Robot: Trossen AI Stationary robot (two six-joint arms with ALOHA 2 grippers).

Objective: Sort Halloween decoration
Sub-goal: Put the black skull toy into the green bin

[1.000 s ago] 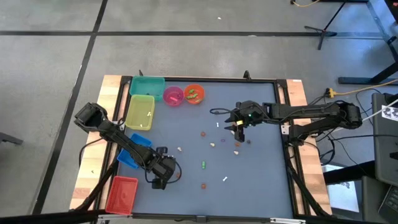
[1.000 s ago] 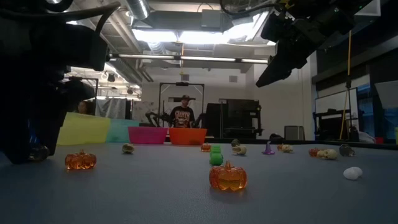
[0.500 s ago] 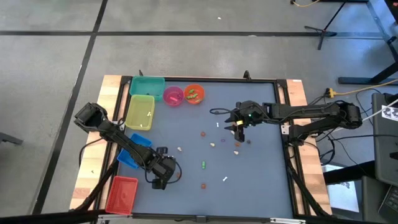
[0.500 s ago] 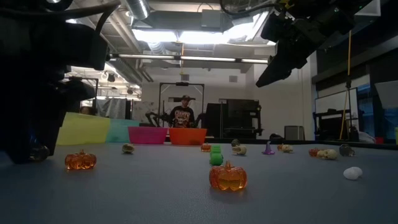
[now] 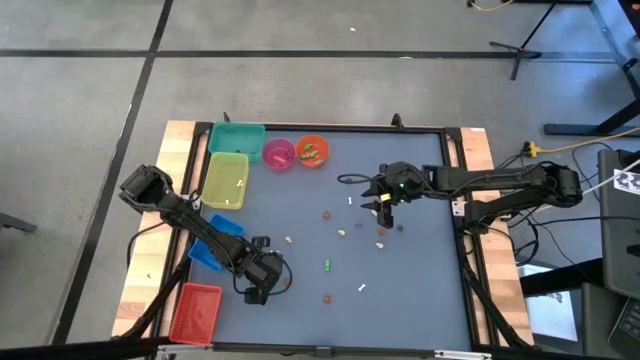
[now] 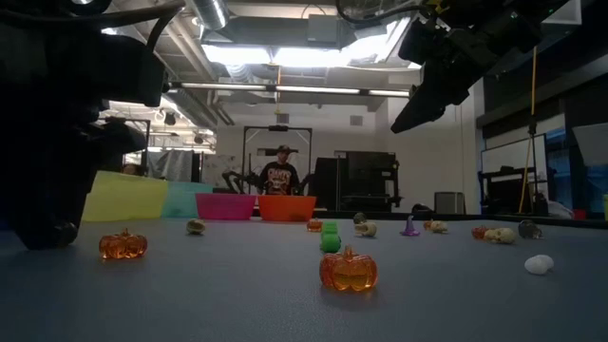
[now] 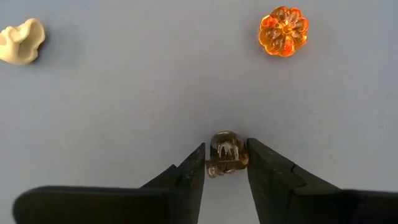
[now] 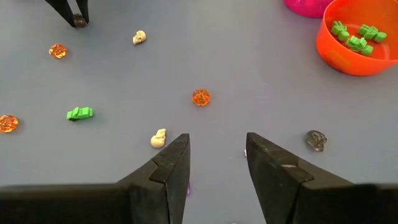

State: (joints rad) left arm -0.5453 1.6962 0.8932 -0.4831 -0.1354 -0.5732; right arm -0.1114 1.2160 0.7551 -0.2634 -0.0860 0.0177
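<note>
- grey table [image 5: 420,280], trinkets scattered mid-table
- right gripper [image 5: 384,208] raised above the centre trinkets, fingers apart, holding nothing
- left gripper [image 7: 225,163] low at the near-left of the table, jaws narrowed onto a clear smoky skull [image 7: 225,153], touching both fingers
- orange bowl [image 8: 354,43] holds green pieces [image 8: 357,36]
- orange pumpkin [image 7: 283,30] and white skull [image 7: 22,41] lie apart from the skull

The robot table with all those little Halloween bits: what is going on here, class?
The left gripper is down at the table's near left, its fingers on either side of a small clear skull trinket. The right gripper hangs open above the scattered trinkets in the middle. Green pieces already lie in the orange bowl; pumpkins, skulls and others are unsorted.
</note>
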